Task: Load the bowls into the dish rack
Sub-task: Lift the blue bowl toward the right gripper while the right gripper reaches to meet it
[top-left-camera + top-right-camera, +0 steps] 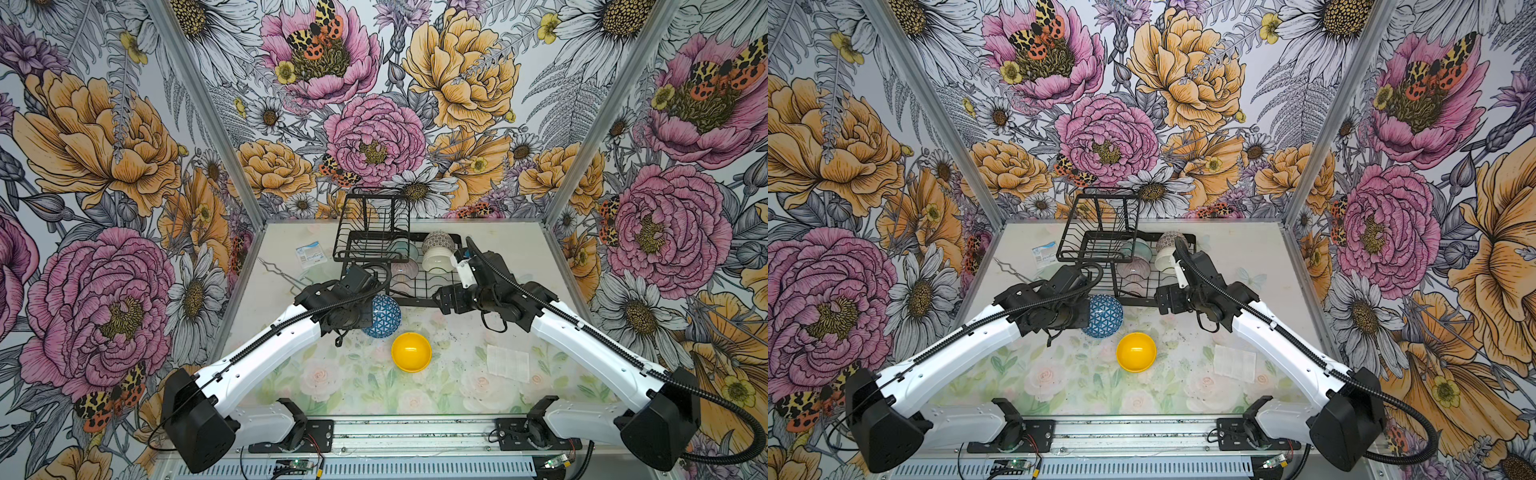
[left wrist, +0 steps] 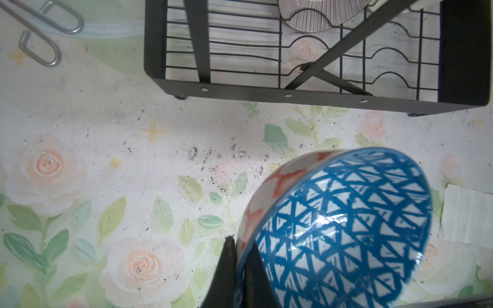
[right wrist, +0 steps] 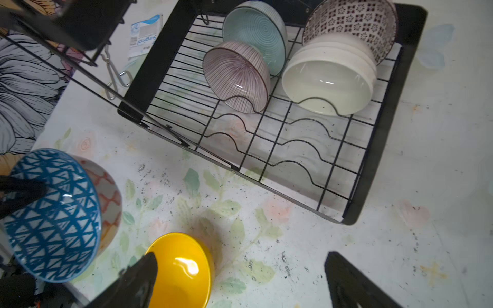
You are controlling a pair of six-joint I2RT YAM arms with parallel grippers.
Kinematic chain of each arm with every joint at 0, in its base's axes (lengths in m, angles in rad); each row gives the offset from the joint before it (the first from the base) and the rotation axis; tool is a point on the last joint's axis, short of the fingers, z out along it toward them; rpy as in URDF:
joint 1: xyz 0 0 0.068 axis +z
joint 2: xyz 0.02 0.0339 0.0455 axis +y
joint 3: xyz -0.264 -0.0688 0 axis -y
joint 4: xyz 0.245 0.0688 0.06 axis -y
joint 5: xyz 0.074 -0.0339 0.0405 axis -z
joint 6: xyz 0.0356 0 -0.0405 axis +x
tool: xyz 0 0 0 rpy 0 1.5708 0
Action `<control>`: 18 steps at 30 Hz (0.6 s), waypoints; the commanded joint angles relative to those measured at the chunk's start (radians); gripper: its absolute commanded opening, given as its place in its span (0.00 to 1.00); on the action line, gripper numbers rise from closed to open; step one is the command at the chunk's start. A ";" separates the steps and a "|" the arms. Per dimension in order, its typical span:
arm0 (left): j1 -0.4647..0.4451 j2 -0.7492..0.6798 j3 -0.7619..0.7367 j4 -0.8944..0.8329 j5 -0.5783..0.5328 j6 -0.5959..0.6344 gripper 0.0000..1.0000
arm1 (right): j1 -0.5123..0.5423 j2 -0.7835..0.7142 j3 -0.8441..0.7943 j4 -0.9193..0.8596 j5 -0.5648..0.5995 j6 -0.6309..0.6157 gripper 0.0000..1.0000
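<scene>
The blue triangle-patterned round bowl [image 2: 346, 226] is gripped by its rim in the closed left gripper [image 2: 241, 245], tilted, near the black wire dish rack [image 3: 373, 160]. The right gripper [image 3: 241, 257] is held wide open, empty.

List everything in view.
dish rack: 1, black, back middle of table
teal bowl: 1, teal, rack's back left
pink bowl: 1, pink lined, rack, before teal bowl
patterned bowl: 1, black-and-white, rack's back right
cream bowl: 1, cream, rack, before patterned bowl
blue bowl: 1, blue, tilted, before rack
yellow bowl: 1, yellow, table middle
packet: 1, white, left of rack
wire piece: 1, grey, left of rack
paper sheet: 1, white, table's right
left gripper: 1, black, shut on blue bowl
right gripper: 1, black, open, by rack
</scene>
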 commanded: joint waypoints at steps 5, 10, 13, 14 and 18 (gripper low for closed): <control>-0.067 0.115 0.137 0.095 0.001 0.084 0.00 | 0.001 -0.015 0.023 0.047 -0.117 0.078 0.90; -0.087 0.161 0.189 0.143 0.040 0.106 0.00 | 0.002 -0.007 -0.007 0.097 -0.153 0.119 0.77; -0.092 0.186 0.213 0.159 0.049 0.118 0.00 | 0.008 0.007 -0.017 0.124 -0.162 0.134 0.70; -0.094 0.193 0.221 0.162 0.052 0.121 0.00 | 0.010 0.015 -0.021 0.124 -0.152 0.137 0.67; -0.100 0.208 0.240 0.168 0.053 0.129 0.00 | 0.010 0.052 -0.030 0.124 -0.133 0.158 0.55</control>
